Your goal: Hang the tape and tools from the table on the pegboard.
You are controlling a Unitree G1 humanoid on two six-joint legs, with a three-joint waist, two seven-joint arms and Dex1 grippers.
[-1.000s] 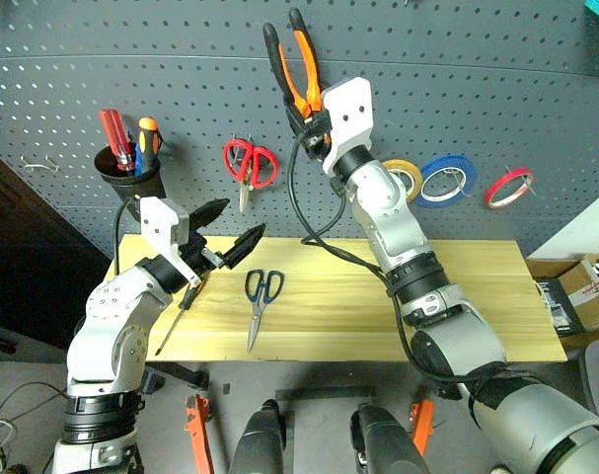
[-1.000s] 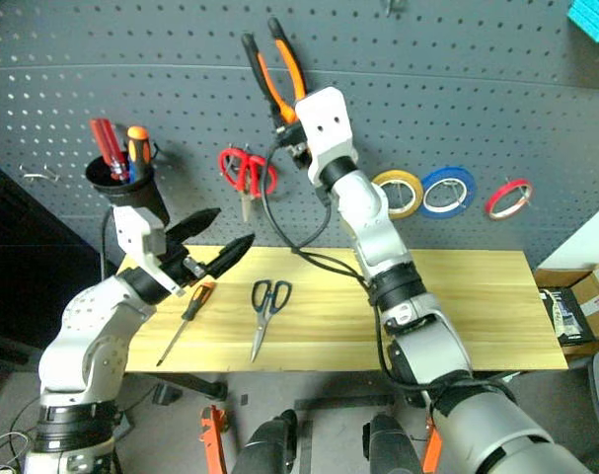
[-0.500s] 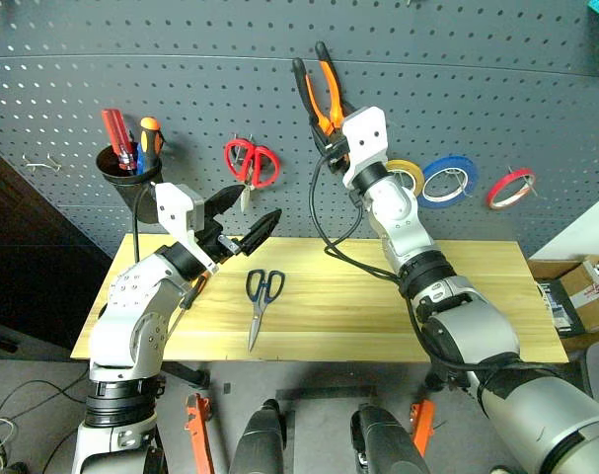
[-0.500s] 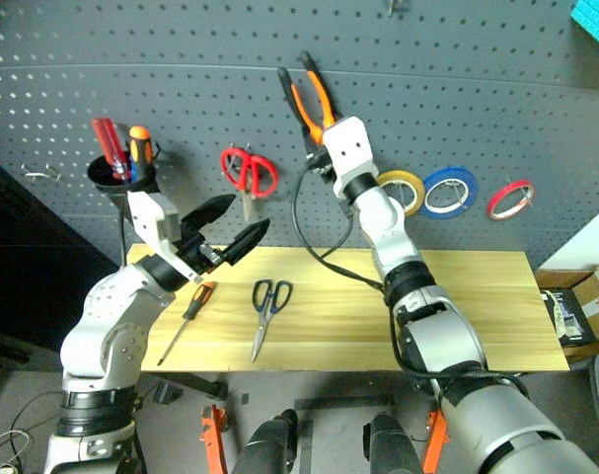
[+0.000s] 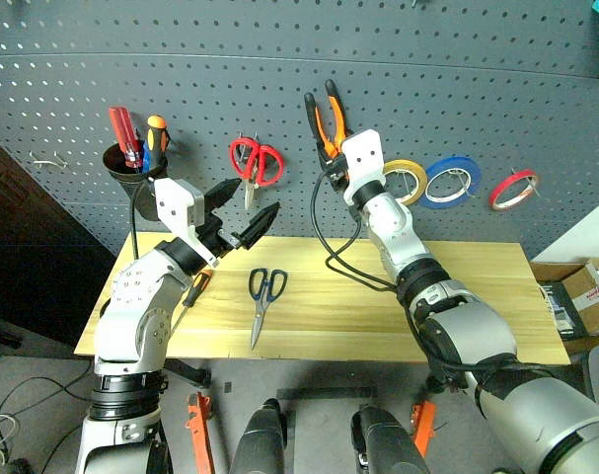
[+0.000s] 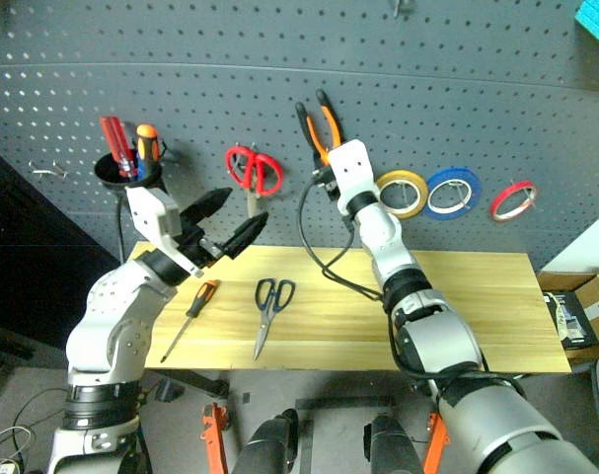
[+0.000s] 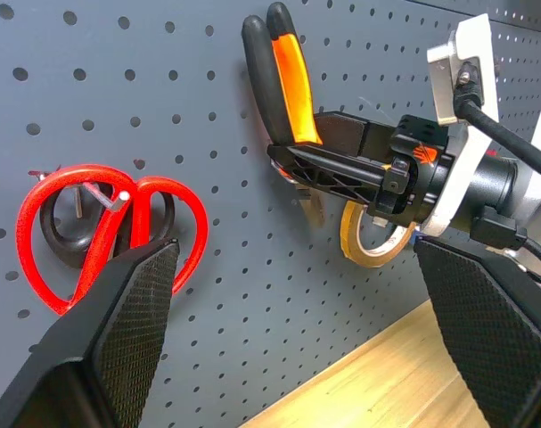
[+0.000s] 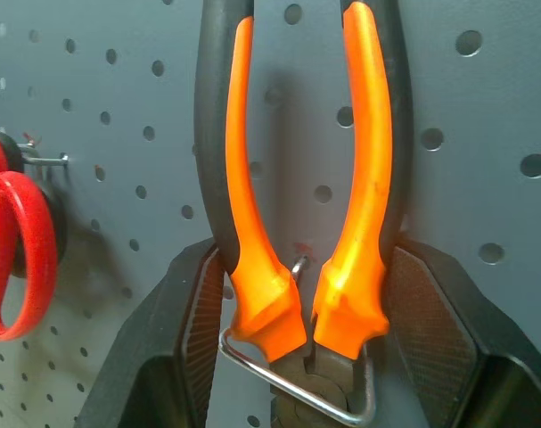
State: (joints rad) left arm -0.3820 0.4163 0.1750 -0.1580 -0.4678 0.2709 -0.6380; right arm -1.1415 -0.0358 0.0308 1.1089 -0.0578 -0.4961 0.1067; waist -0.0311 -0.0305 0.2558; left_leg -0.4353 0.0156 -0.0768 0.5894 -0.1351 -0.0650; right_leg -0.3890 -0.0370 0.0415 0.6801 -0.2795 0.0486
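Right hand, raised against the pegboard, is clamped on the pliers near their pivot, with the 2 orange-and-black handles pointing up the board; in the right wrist view a metal hook shows between the handles at their base. Left hand hangs empty with its 2 fingers spread wide, above the left part of the worktop and just below the red-handled scissors hanging on the board. Screwdriver lies on the worktop under the left hand, partly hidden by that arm; the dark-handled scissors lie just to its right, handles toward the board. Red tape ring hangs on the board at far right, well apart from both hands, beside a blue tape ring and a yellow tape ring, the latter just right of the right wrist. Black cup mounted on the board at left holds a red-handled tool and an orange-topped tool. Black cable loops from the right hand down to the forearm.
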